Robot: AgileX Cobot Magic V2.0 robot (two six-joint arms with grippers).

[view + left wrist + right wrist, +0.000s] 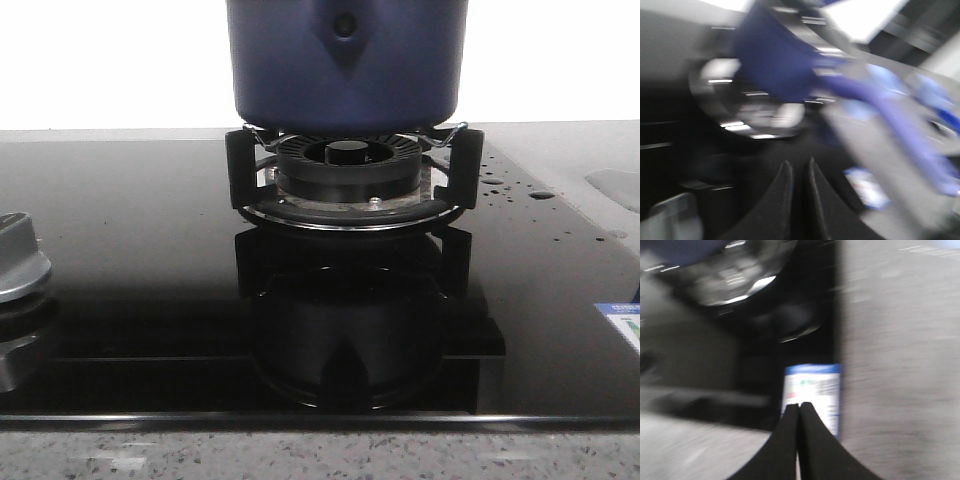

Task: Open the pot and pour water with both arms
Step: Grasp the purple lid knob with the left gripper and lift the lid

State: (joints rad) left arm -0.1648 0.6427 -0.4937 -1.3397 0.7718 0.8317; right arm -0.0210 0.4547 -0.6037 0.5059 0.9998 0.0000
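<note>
Pot (347, 62) is what we must reach: we see it standing upright on the burner grate (350, 165) of the black glass hob (150, 250), toward the far edge of the counter and about midway between its left and right edges. Its top is cut off in the front view, so we cannot tell whether a lid sits on it.

Neither arm shows in the front view. In the left wrist view, heavily blurred, our left gripper (797, 170) has its jaws nearly together with only a slim gap and nothing between them; the pot (772, 60) lies ahead of the fingertips and well apart from them. In the right wrist view, also blurred, our right gripper (799, 410) has its jaws pressed together and empty, over a blue-edged sticker (812, 395) near the hob's right edge, with the burner farther ahead.

We judge the left arm is pointed more squarely at the pot, and both jaws must spread before any grasp.
</note>
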